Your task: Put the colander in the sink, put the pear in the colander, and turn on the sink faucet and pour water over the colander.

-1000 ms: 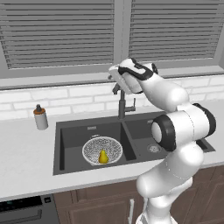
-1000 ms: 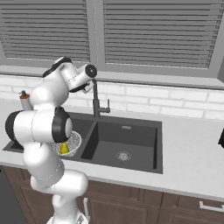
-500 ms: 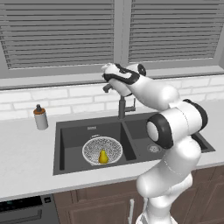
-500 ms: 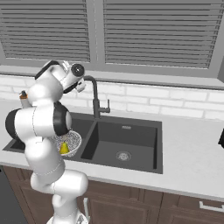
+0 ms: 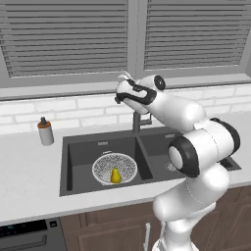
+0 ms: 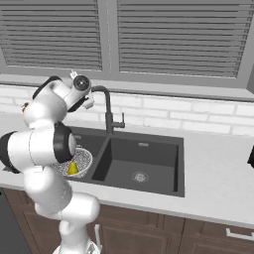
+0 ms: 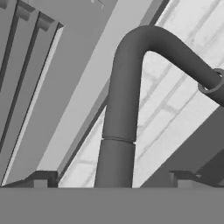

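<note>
The colander [image 5: 104, 165] [image 6: 84, 158], a round mesh bowl, lies in the left basin of the dark sink [image 5: 73, 147] [image 6: 149, 149]. The yellow pear [image 5: 115, 175] [image 6: 72, 168] stands upright inside it. The sink faucet [image 5: 136, 123] [image 6: 107, 111] rises behind the divider between the basins. My gripper [image 5: 124, 78] [image 7: 113, 178] is up at the faucet's bent top and is open. In the hand view the curved spout pipe [image 7: 120, 127] runs between the two fingertips [image 7: 41, 179] without touching them.
A small soap bottle [image 5: 45, 132] stands on the counter left of the sink. The window sill and blinds [image 5: 68, 44] are close behind the hand. A dark object [image 6: 250, 156] sits at the counter's far right edge.
The hand has swung left and slightly down, up to the faucet's bend. The jaws stay wide apart. Colander and pear have not moved.
</note>
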{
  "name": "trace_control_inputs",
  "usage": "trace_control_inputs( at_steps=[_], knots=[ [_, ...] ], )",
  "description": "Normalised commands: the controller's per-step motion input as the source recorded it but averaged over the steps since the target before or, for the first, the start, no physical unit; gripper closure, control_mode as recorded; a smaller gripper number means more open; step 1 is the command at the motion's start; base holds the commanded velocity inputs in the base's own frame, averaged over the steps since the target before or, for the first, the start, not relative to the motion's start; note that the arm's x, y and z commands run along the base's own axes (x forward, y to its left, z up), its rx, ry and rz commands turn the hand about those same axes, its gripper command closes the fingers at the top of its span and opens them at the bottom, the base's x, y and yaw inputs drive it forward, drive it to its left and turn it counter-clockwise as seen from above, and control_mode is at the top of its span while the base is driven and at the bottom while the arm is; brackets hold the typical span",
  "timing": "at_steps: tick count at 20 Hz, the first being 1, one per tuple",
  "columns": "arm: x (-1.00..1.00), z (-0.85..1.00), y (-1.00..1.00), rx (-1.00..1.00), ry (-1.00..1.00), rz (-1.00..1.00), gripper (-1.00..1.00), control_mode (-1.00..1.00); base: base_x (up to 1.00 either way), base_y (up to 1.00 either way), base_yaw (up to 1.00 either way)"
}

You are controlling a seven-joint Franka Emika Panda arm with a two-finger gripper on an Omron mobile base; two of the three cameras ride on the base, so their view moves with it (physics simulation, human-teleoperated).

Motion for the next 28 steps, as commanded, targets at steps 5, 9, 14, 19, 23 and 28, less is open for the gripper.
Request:
trace_control_inputs(
  at_steps=[5,9,14,19,23,28],
  knots=[
    [-0.74,0.09,-0.22,0.05,0.04,-0.05,-1.00,-1.00,0.00,0.00,0.00],
    [-0.46,0.67,-0.02,0.07,-0.12,0.00,-1.00,-1.00,0.00,0.00,0.00],
    [-0.60,0.50,-0.42,0.09,-0.11,-0.02,-1.00,-1.00,0.00,0.00,0.00],
    [-0.64,0.00,-0.88,0.00,0.03,-0.06,-1.00,-1.00,0.00,0.00,0.00],
    [-0.20,0.00,-0.79,0.19,0.16,-0.02,-1.00,-1.00,0.00,0.00,0.00],
    [-0.01,-0.08,-0.79,0.58,0.09,0.00,-1.00,-1.00,0.00,0.00,0.00]
  ],
)
